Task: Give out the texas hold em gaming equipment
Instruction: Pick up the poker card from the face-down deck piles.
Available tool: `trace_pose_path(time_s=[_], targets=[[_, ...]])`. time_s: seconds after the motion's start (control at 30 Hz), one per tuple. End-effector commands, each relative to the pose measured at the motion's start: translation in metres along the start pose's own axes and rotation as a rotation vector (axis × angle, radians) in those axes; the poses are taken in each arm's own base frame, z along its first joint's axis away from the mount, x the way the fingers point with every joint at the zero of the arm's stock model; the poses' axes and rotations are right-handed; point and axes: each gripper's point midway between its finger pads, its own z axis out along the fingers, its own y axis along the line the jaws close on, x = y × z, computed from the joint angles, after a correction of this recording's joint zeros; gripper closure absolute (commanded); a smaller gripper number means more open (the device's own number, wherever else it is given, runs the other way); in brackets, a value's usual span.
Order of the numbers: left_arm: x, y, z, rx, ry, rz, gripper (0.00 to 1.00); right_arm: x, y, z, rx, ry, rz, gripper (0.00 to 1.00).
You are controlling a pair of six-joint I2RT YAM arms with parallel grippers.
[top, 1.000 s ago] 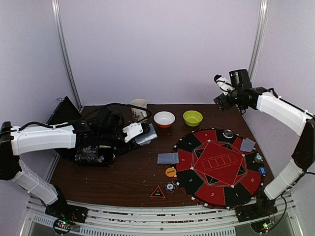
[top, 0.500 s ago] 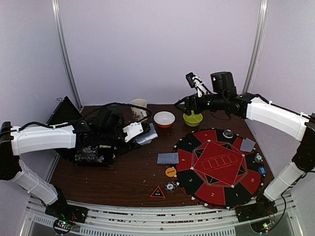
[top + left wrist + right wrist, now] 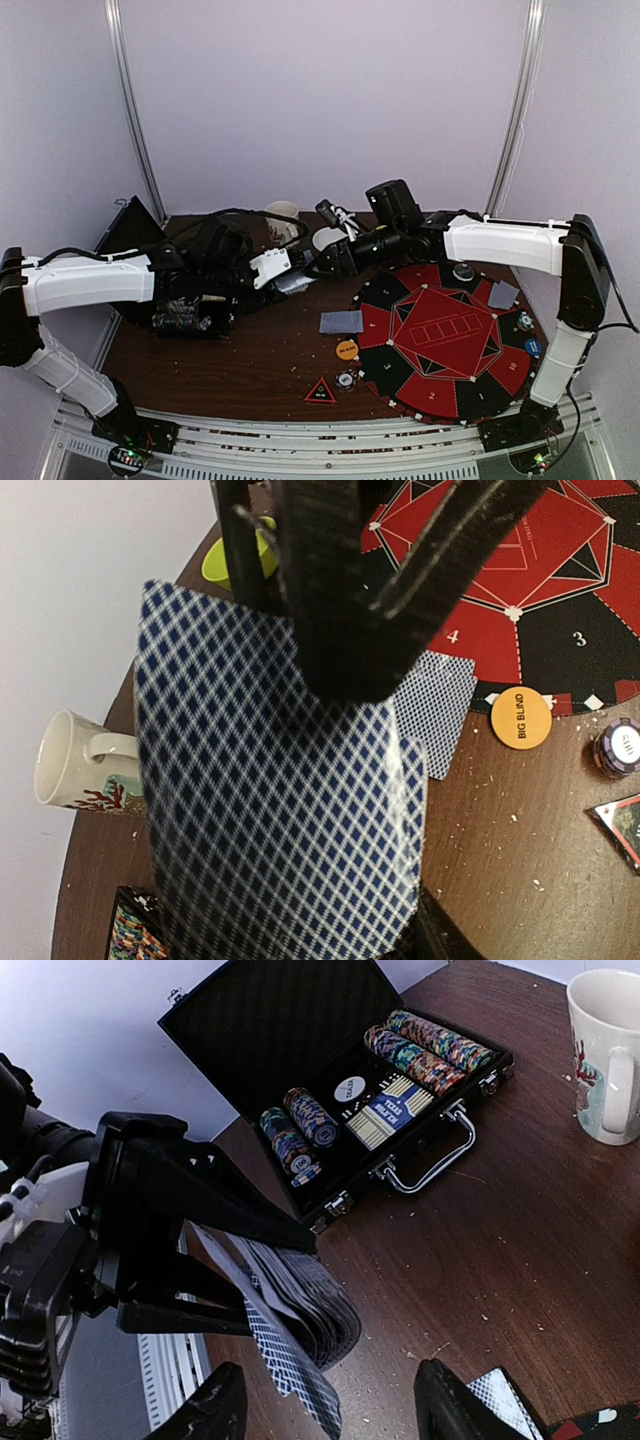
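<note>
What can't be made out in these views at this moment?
Blue-checked playing cards: faces hidden, only backs show in both wrist views.
Lime-green bowl: top view, white right arm covers it; left wrist, black finger crosses it.
Red-edged black triangular marker: print too small from above; left wrist edge crops it.

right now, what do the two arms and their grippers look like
The left arm and right arm both have smooth white shells on their long links and black joints. Black cables loop over the left wrist; a boxy black camera sits on the right wrist. The left gripper has black, woven-textured fingers; the right gripper has dark ones too.
</note>
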Motion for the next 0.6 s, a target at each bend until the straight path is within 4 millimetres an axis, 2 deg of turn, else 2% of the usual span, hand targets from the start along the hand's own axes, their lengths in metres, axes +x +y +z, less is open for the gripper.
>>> trace_pose_path(time_s=[0.0,0.17,0.33,0.57], targets=[[-0.018,0.005,-0.006,-0.018,-0.072,-0.006,0.55,-0.018,0.014,0.004,-0.060,-0.033,-0.018,0.46],[-0.018,0.005,-0.005,-0.019,-0.071,-0.006,0.55,-0.016,0.014,0.011,-0.078,-0.017,0.000,0.76],[-0.017,0.006,-0.005,-0.023,-0.067,-0.006,0.55,-0.015,0.012,0.003,-0.061,0.008,-0.017,1.00],[-0.017,0.007,-0.006,-0.026,-0.065,-0.008,0.55,-0.024,-0.001,-0.033,-0.007,-0.011,-0.022,1.00]])
